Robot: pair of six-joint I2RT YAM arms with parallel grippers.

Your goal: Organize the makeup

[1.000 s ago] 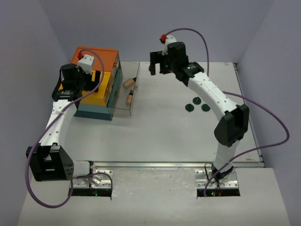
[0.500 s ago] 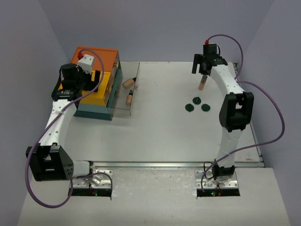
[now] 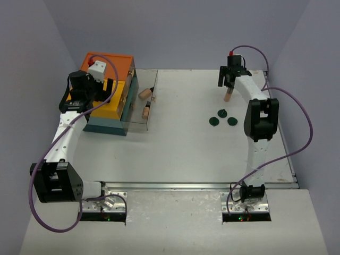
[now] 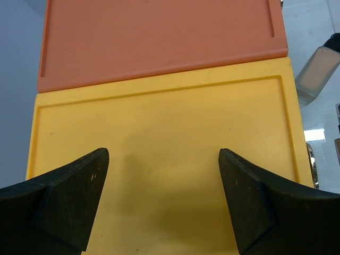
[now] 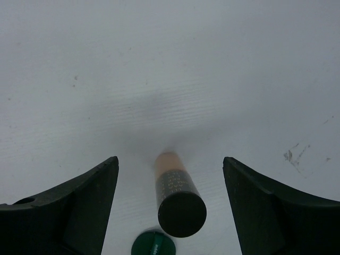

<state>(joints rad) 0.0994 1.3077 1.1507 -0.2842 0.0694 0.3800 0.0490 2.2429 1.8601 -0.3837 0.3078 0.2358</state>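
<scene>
White table is noted as the work surface. Three dark green discs are seen well right of the drawer box. Over the box top, the left gripper is held wide. Two tan bottles are laid just right of the box. Farthest right, an upright bottle is straddled, untouched, by the wide right gripper.

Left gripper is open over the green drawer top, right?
Not green. The left gripper is open over the yellow drawer top, with the orange top beyond it. The left wrist view shows this.
</scene>
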